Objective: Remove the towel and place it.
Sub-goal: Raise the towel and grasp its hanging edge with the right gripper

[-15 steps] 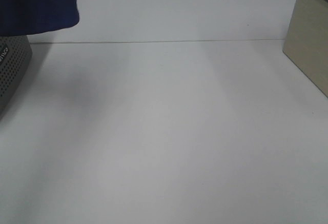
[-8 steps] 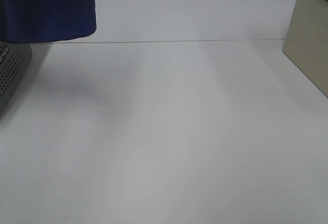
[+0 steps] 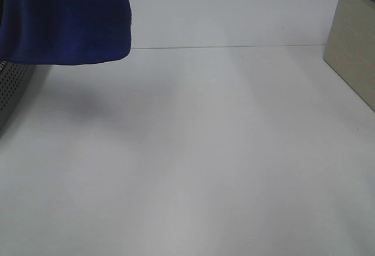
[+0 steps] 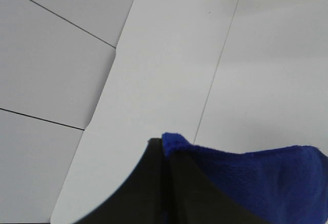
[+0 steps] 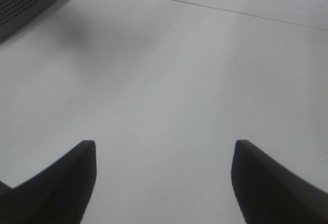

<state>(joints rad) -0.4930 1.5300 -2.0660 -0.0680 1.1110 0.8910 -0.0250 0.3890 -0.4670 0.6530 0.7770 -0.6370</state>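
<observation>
– Looking from the high camera, where is the towel [image 3: 64,19]?
– At the far left, hanging in the air. Its lower hem is above the perforated grey bin [image 3: 12,86] and clear of the table [image 3: 205,150]. I judge it is held that high so the cloth won't drag on the bin's rim on the way across. No gripper shows in this view.
– Room to set it down?
– Plenty. The white top is bare from the bin to the beige box [image 3: 354,45] at the right edge, with only a thin seam [image 3: 234,47] crossing it.
– And the left wrist view?
– The left gripper [image 4: 163,149] has its dark fingers pressed together on a fold of the towel, which bunches out beside them. Pinching one edge lets the rest hang free. Below is open table, with a corner of the beige box far off.
– Right wrist?
– The right gripper [image 5: 164,175] is spread wide with nothing between its fingers, high over bare table and on the move. The bin sits well apart from it, with a sliver of blue above.
</observation>
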